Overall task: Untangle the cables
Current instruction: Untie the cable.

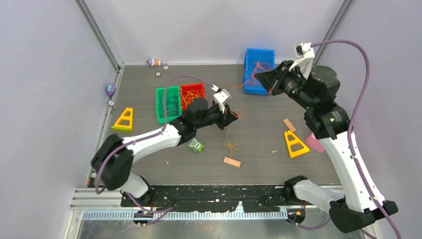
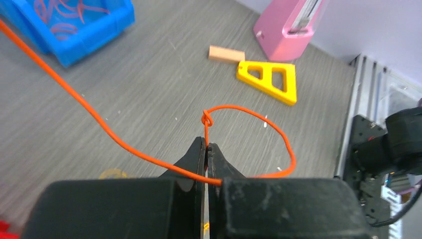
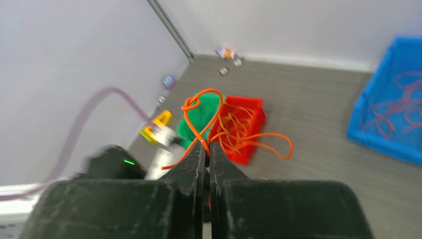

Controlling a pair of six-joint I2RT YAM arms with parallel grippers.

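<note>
My left gripper (image 1: 234, 115) (image 2: 206, 145) is shut on a thin orange cable (image 2: 89, 107), just below a small knot (image 2: 206, 119). The cable loops off to the right and also runs up to the far left. My right gripper (image 1: 267, 80) (image 3: 206, 145) is shut on an orange cable (image 3: 199, 127) that has a knot (image 3: 191, 103) above the fingertips. In the top view a thin orange strand (image 1: 244, 85) shows at the left edge of the blue bin. A small yellowish strand (image 1: 230, 144) lies below the left gripper.
A green bin (image 1: 168, 103) holds dark cables, a red bin (image 1: 192, 94) orange ones, and a blue bin (image 1: 259, 69) red ones. Also on the table are yellow triangles (image 1: 124, 120) (image 1: 295, 144), wooden blocks (image 1: 232, 162) (image 1: 289, 124), a pink object (image 1: 313, 142) and a small green toy (image 1: 196, 145).
</note>
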